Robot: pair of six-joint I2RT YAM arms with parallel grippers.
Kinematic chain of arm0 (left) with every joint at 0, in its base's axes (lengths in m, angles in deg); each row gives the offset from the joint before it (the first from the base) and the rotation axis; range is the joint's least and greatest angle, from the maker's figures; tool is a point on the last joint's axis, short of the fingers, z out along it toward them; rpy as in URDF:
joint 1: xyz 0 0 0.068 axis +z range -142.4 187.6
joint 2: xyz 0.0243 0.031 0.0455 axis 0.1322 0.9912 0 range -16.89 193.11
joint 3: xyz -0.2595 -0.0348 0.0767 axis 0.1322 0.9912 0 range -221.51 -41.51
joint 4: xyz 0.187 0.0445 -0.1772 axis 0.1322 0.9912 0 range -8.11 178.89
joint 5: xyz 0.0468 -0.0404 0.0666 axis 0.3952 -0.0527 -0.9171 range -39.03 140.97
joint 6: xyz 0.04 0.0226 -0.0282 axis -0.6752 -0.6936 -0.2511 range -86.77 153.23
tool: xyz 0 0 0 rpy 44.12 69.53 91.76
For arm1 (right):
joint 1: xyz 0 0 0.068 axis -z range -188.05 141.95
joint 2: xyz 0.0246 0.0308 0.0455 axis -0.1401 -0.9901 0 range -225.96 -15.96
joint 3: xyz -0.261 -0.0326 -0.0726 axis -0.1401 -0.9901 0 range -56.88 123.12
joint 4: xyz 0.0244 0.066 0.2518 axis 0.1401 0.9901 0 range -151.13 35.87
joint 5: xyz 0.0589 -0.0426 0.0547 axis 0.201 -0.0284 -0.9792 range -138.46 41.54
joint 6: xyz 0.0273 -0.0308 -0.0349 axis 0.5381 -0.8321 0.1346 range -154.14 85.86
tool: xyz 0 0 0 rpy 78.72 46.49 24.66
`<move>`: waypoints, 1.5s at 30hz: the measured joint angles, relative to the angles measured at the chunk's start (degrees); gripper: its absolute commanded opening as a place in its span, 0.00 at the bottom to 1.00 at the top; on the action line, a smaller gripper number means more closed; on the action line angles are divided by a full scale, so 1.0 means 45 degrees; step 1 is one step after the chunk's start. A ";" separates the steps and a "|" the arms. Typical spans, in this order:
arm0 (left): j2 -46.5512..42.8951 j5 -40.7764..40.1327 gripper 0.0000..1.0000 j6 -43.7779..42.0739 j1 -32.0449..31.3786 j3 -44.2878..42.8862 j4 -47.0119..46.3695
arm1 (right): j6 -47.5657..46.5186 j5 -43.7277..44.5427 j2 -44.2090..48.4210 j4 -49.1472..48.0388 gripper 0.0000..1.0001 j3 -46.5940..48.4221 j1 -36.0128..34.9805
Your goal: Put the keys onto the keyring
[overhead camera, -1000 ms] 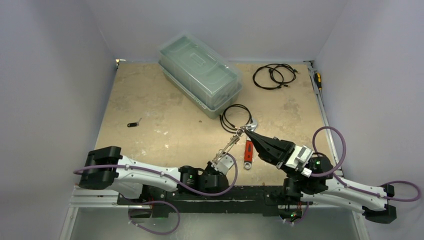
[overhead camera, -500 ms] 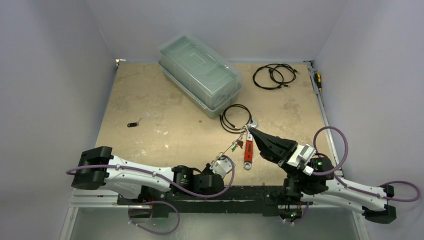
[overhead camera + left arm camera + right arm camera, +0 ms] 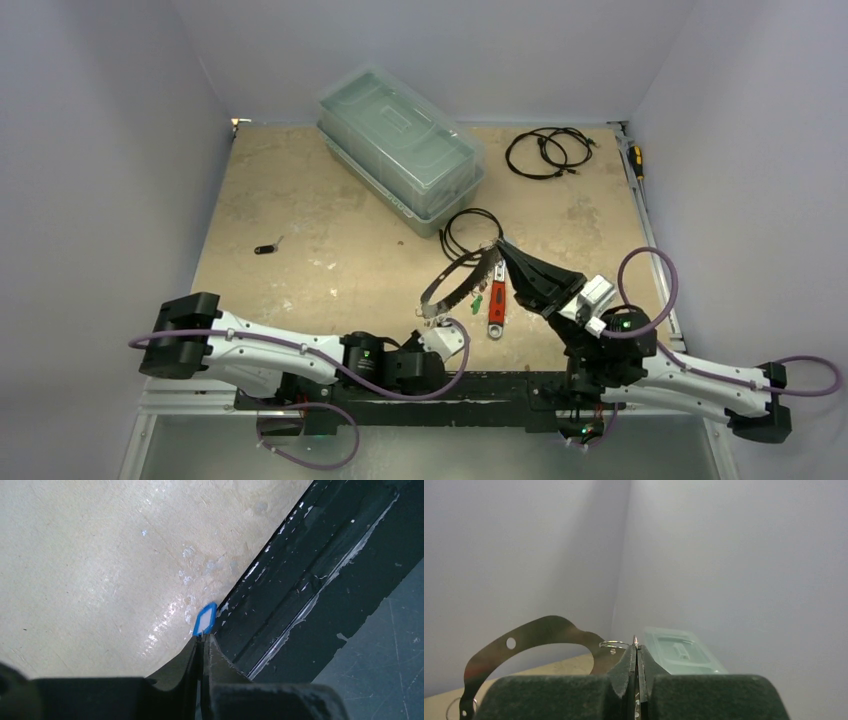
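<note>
Between the two grippers the keyring (image 3: 452, 276) arcs above the table (image 3: 300, 210) as a thin dark band. Its far end is pinched in the right gripper (image 3: 502, 251) and its near end meets the left gripper (image 3: 432, 320). The right wrist view shows the right gripper (image 3: 636, 649) with its fingers pressed tight together. The punched metal band of the keyring (image 3: 524, 636) sweeps off to their left, with a small wire loop (image 3: 614, 643) at the tips. The left gripper (image 3: 202, 642) is clenched on a blue-tagged key (image 3: 205, 619), held just over the table's near edge beside the black rail (image 3: 310, 575). How that key joins the band cannot be made out.

Below the right gripper's tips small keys (image 3: 477, 301) dangle from the band, one green-tagged. They hang close beside the red-handled wrench (image 3: 496, 301) lying under that gripper. Just beyond its tips lies a black coiled cable (image 3: 470, 234), and past that the clear lidded box (image 3: 400, 150). More cables (image 3: 545, 152) lie far ahead to its right. Well off to the left gripper's left, a lone dark key (image 3: 265, 249) rests on the table.
</note>
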 measured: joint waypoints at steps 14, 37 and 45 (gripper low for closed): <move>-0.1156 0.0248 0.00 -0.2021 -0.0087 -0.0209 -0.0617 | -0.1316 0.5085 -0.4216 -0.1749 0.00 0.2939 0.0311; -0.3376 -0.0476 0.00 -0.2803 -0.0131 -0.3784 0.4133 | -0.0758 0.2550 -0.1588 -0.1909 0.00 0.0185 0.0369; -0.3915 -0.1724 0.00 -0.2822 -0.0131 -0.4036 0.5265 | -0.0204 0.1214 -0.0928 -0.1817 0.00 -0.0748 0.0384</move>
